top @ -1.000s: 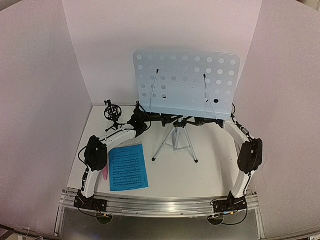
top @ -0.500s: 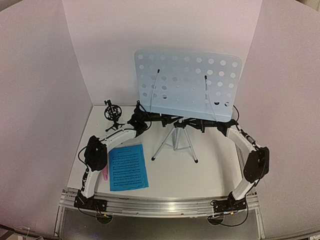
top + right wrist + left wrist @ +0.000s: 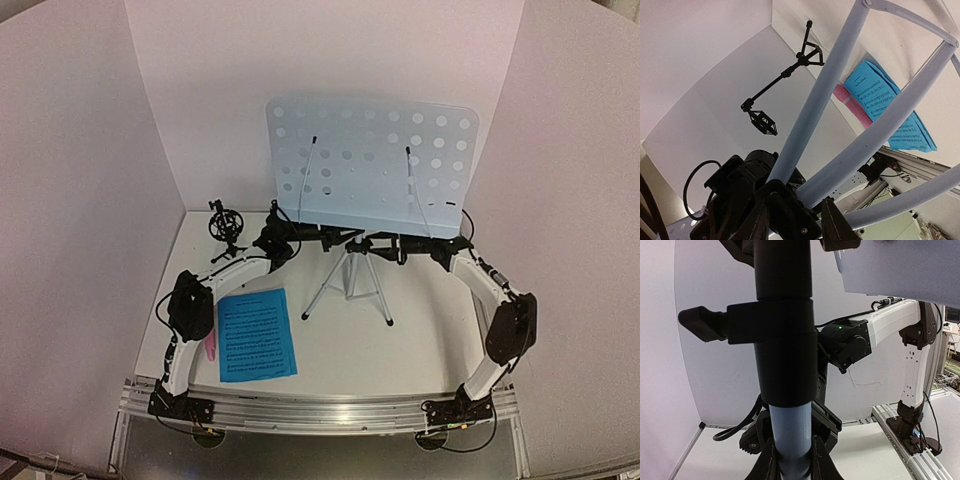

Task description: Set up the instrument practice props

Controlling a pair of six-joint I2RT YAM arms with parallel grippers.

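1. While the music stand (image 3: 370, 165) stands upright toward the back of the desk (image 3: 420, 340), the left fingers (image 3: 769, 465) pinch its pole (image 3: 790, 430) just under the black collar (image 3: 782, 320), one finger each side.
2. Right fingers (image 3: 836, 222) sit apart low on the stand, at the hub (image 3: 785, 200) where the legs (image 3: 348, 285) meet. Can't tell whether they press anything or hang loose.
3. Handling, my guess: stand is top-heavy, w/ a wide holed plate up high on thin legs.
   - Tube is stiff and smooth, so it may slip or turn in a light pinch.
   - Best hold is pole or hub. Not the plate (levers it over), not the thin wire page clips.
4. Sheet music (image 3: 257, 335) lies flat front-left, beside the left arm (image 3: 190, 305). Thin and floppy, prob. hard to lift off a flat top, so take it by an edge or corner.
5. Pink mic (image 3: 211, 347) lies just left of the pages, partly hidden by that arm. Light and round, may roll.
6. Mic holder (image 3: 225, 225) stands back-left. Small, spindly, easy to knock.
7. Room:
   - Walls (image 3: 220, 100) close in on three sides. The plate rises in front of the back one, gap can't be judged.
   - Open desk lies front-centre and front-right, btw the legs and the rail (image 3: 320, 412).
   - Leg tips splay out, so sweep low w/ care.
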